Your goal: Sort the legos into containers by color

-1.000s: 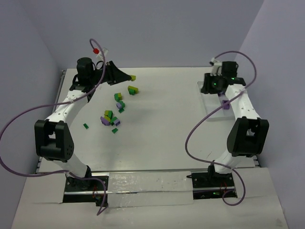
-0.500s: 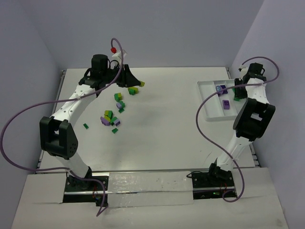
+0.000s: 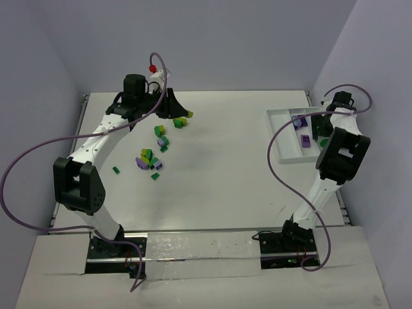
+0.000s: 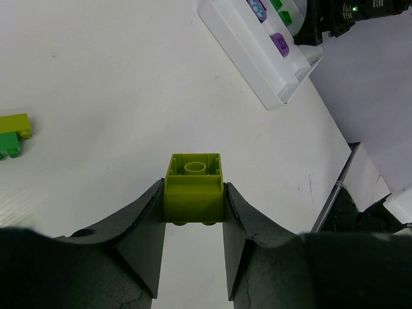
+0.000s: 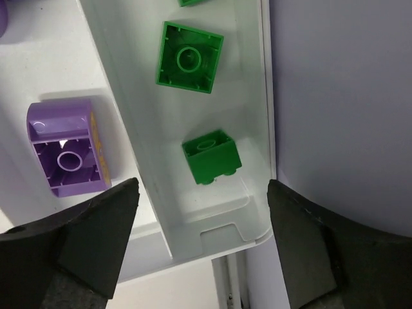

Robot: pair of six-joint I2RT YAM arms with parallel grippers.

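A white table fills the enclosure, boxed in by pale lavender walls behind and on both sides. A glossy, wrinkled strip lies along the table's near edge, with a plain white ledge in front. A grey rail borders the far left side.

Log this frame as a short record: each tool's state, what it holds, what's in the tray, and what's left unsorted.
left tool: shut on a yellow-green brick
right tool: open, empty, over the tray
tray contents: green bricks in one section, purple brick across the divider
unsorted: loose bricks scattered on the table, left half
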